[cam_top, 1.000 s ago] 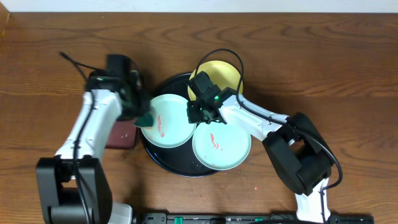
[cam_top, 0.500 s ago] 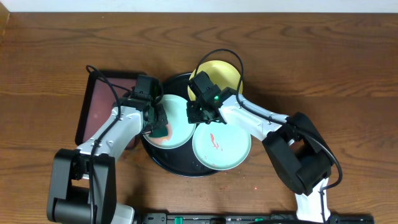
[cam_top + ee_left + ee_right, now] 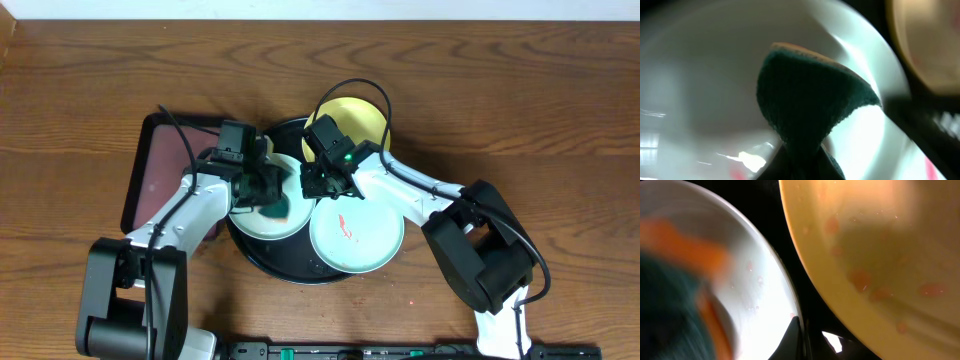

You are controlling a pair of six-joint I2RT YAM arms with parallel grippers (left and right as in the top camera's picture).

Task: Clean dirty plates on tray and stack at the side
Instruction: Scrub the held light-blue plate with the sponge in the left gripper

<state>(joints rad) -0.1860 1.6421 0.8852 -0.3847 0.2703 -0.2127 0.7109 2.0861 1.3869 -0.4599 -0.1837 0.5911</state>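
Note:
The round black tray (image 3: pixel 290 272) holds three plates. The left aqua plate (image 3: pixel 254 226) lies under my left gripper (image 3: pixel 270 200), which is shut on a dark green sponge (image 3: pixel 275 208) pressed onto it. In the left wrist view the sponge (image 3: pixel 810 100) fills the middle over that plate (image 3: pixel 700 85). My right gripper (image 3: pixel 318 185) is shut on this plate's right rim (image 3: pixel 790 305). The right aqua plate (image 3: pixel 356 236) carries a red smear. The yellow plate (image 3: pixel 352 122) lies at the back, and shows red specks in the right wrist view (image 3: pixel 880 255).
A rectangular maroon tray (image 3: pixel 158 175) with a black rim lies left of the round tray, under my left arm. A black cable (image 3: pixel 350 88) loops over the yellow plate. Bare wooden table (image 3: pixel 520 110) surrounds everything.
My left gripper has moved right from the tray's left edge onto the left aqua plate and swept the sponge across it, covering the red smear. The right arm has not moved.

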